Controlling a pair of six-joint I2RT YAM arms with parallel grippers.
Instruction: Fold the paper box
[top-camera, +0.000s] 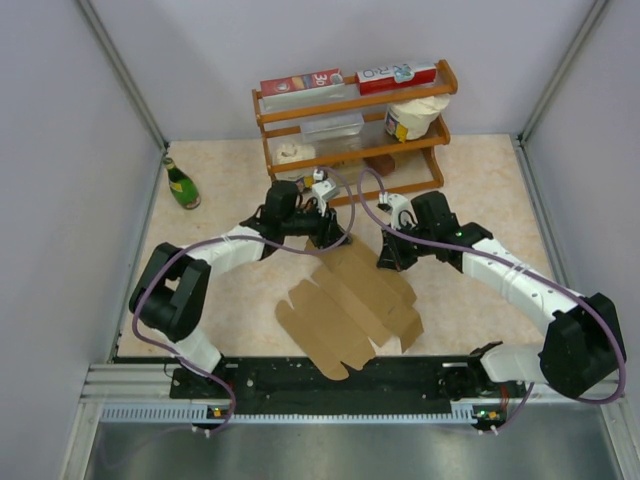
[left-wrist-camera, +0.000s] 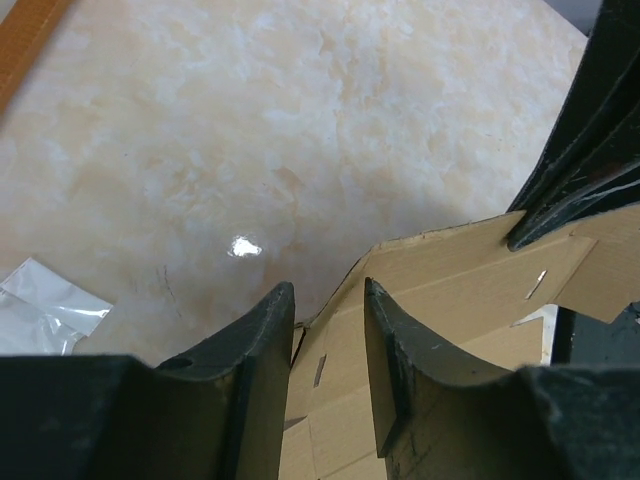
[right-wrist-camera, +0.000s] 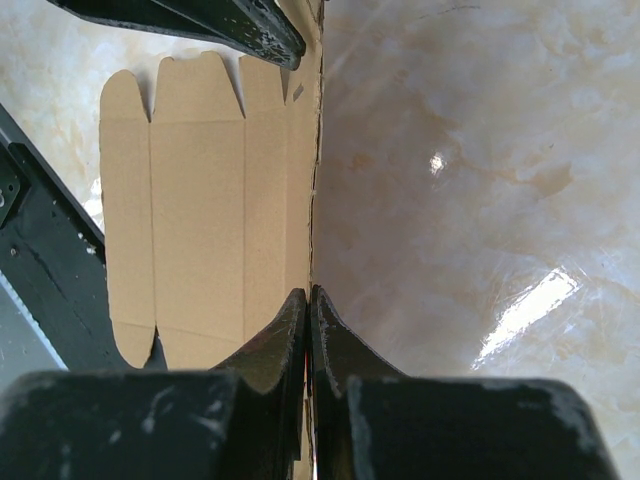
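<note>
Pinching paper box (right-wrist-camera: 200, 200): right end effector (right-wrist-camera: 309, 300)

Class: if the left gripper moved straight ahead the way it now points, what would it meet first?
Probably the box: its edge lies right ahead of the left gripper, whose jaws stand apart. Past that, only table. Depth is unclear.
</note>
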